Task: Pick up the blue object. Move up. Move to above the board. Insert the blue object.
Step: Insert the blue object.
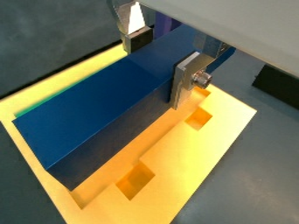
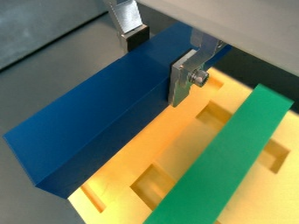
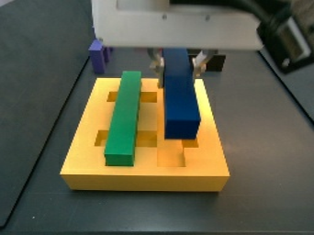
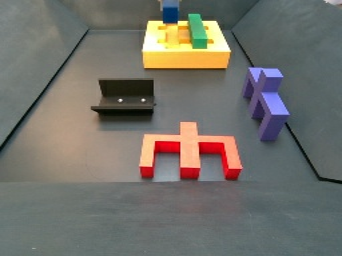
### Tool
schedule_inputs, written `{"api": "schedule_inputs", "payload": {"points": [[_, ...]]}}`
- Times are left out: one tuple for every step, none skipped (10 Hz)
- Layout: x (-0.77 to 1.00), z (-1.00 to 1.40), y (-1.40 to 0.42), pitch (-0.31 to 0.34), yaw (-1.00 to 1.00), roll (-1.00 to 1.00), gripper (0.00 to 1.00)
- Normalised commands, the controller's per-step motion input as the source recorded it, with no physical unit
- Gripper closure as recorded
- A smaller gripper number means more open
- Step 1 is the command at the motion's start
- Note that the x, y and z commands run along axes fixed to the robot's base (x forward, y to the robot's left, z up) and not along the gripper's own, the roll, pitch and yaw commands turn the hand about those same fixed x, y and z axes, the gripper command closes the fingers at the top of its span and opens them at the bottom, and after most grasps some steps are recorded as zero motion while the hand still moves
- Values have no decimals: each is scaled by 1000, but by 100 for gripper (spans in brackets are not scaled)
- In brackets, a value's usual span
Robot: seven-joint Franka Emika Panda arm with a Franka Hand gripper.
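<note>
- Blue bar [image 3: 181,92] sits above the board [image 3: 147,170], clamped near its middle between the end effector's [image 1: 163,63] two silver fingers [image 1: 187,79], which are closed flat against its long side faces.
- Its long axis runs along the board's grooves, parallel to the green bar [image 3: 123,115] that lies in the neighbouring groove.
- In both wrist views the blue bar stretches away from the fingers over the yellow surface; square cut-outs [image 1: 135,179] show just beside its lower edge.
- In a side view the blue bar's near end stops short of the board's front edge, with a cut-out [image 3: 174,156] visible just past it.
- The bar's underside does not touch the board.
- A strip of yellow separates the blue and green bars; they are apart, not touching [image 2: 222,157].
- In a side view the board stands at the far end of the dark worktop [image 4: 80,130], with the end effector above it [image 4: 170,12].
- Well apart from the board on the worktop are the fixture [image 4: 126,97], a purple block [image 4: 266,100] and a red piece [image 4: 191,152].
</note>
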Motion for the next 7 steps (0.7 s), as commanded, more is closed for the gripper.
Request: {"api": "schedule_inputs", "payload": {"points": [[80,-563,0,0,20,0,100],[-43,-580,0,-116,0,-90,100],[0,-517,0,-67,0,-87,100],[0,-306,-23,-23,0,0,100],[0,-240,-29,-13,0,0,100],[0,-191,-17,-19,0,0,100],[-11,-174,0,-37,0,0,100]]}}
